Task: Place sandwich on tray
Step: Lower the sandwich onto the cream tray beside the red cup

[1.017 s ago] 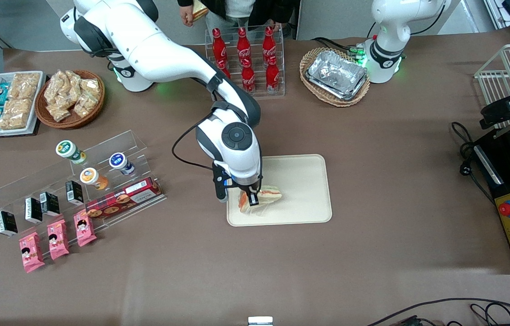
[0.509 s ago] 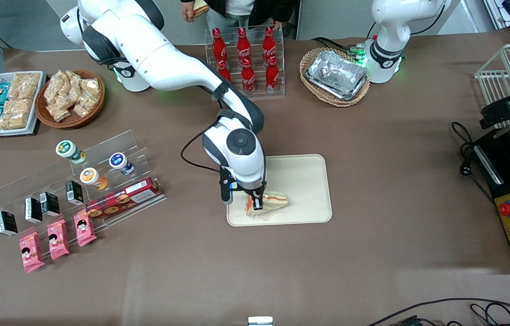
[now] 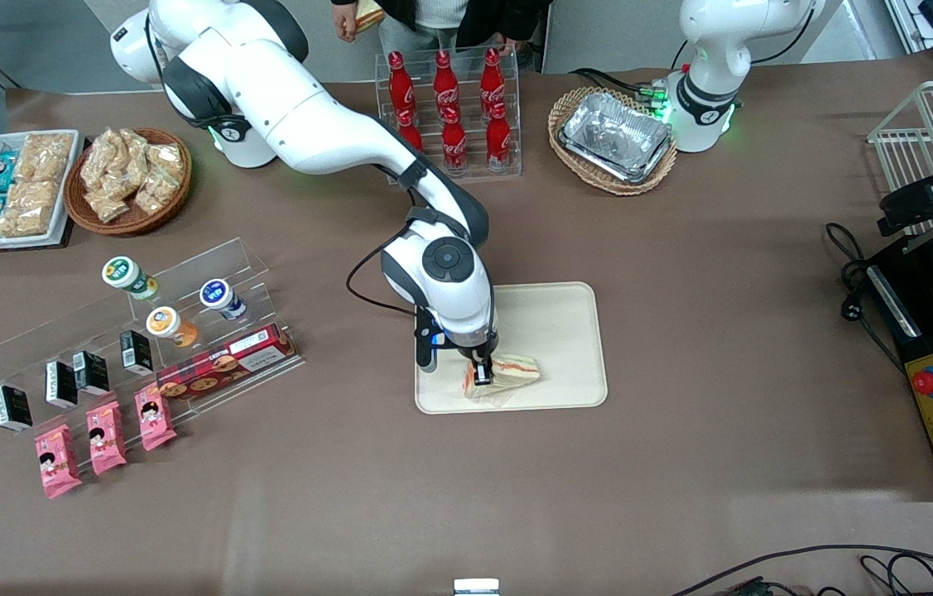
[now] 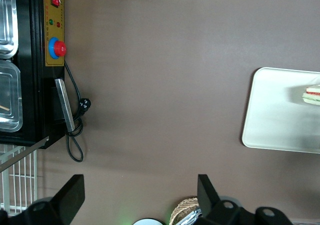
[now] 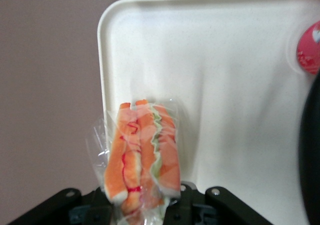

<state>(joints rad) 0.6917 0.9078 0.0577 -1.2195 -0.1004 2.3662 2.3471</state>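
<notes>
Gripper (image 3: 483,374): closed on the sandwich (image 3: 507,377), held over the near part of the tray (image 3: 565,331), toward the working arm's end.
Contact: unclear whether the sandwich touches the tray or hangs just above it.
Risk, release: possible tumble or tip onto the cut edge if let go from height.
Risk, wrap: loose clear plastic may cling to a finger and drag the sandwich off toward the surface (image 3: 681,290).
Hidden: fingertips masked by wrap and filling.
</notes>
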